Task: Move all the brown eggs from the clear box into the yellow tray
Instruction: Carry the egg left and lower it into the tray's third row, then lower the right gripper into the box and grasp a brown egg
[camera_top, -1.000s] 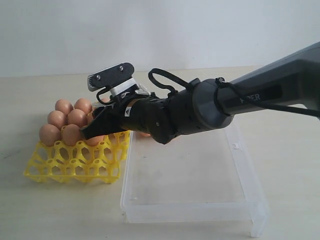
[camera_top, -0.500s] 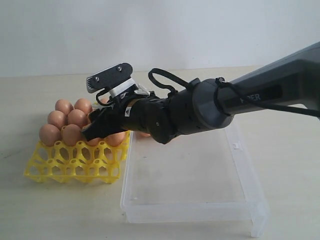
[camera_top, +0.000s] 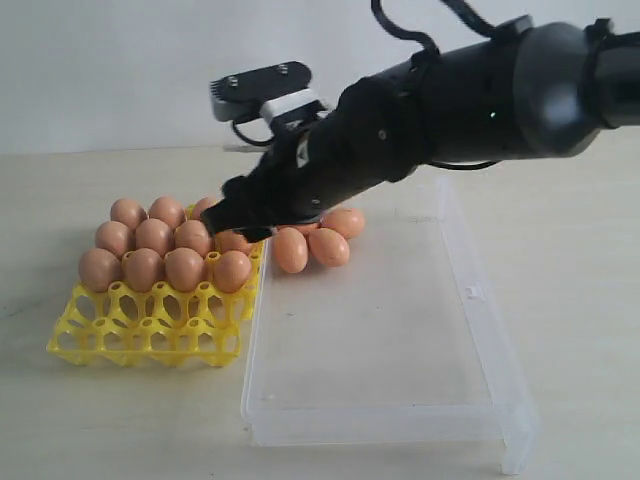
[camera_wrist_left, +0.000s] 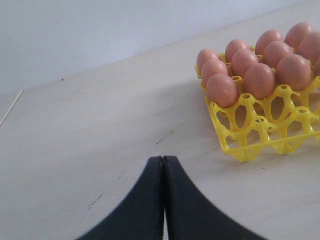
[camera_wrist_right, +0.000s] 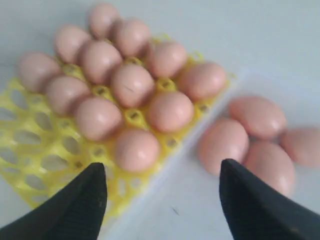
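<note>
While right gripper (camera_wrist_right: 162, 166) gapes | brown eggs (camera_top: 291, 250) part-hidden | yellow tray (camera_wrist_left: 245, 98) cropped

The brown eggs (camera_top: 184, 268) are coloured orange-brown; a faint dark fleck is noted on one. The yellow tray (camera_top: 140, 335) is finished bright yellow. The clear box (camera_top: 380, 425) is colourless and transparent. The left gripper (camera_wrist_left: 163, 162) and right gripper (camera_wrist_right: 162, 172) are black. The table (camera_top: 580, 330) is pale beige.
</note>
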